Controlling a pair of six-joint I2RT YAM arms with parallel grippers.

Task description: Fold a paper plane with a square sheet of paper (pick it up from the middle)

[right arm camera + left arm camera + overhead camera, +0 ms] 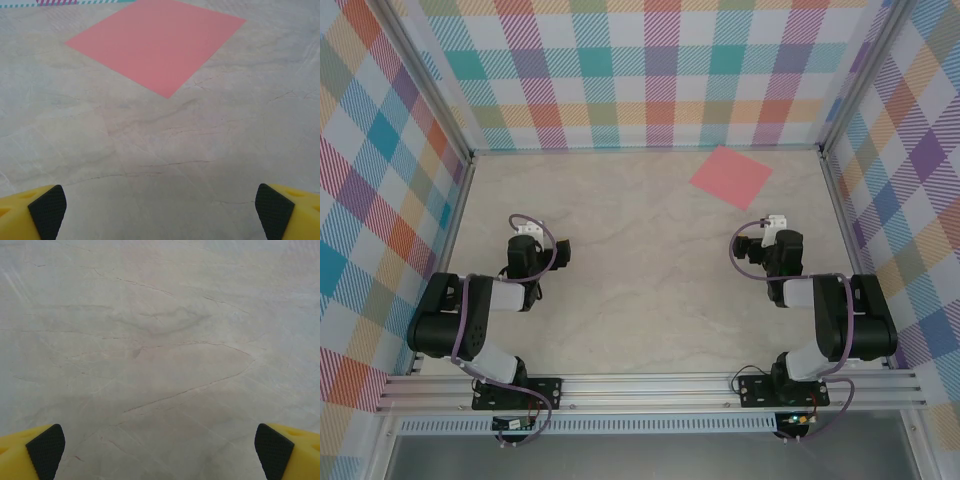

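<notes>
— Two grippers: how do they stand?
— The left gripper [160,452] has its jaws spread wide. Its black pads [46,450] sit at the lower corners of the wrist view, with bare marble-patterned table [160,340] between them. The right gripper [160,212] is spread just as wide and grasps nothing.
— And the square sheet of paper [731,177]?
— It lies flat and unfolded on the table, turned so one corner points back toward the right gripper. Seen from above, it is at about 1 o'clock from the table's middle, near the far checked wall [660,70]. From the right gripper it is at roughly 11 o'clock, apart from the fingers.
— And from the left gripper?
— At about 2 o'clock, well apart.
</notes>
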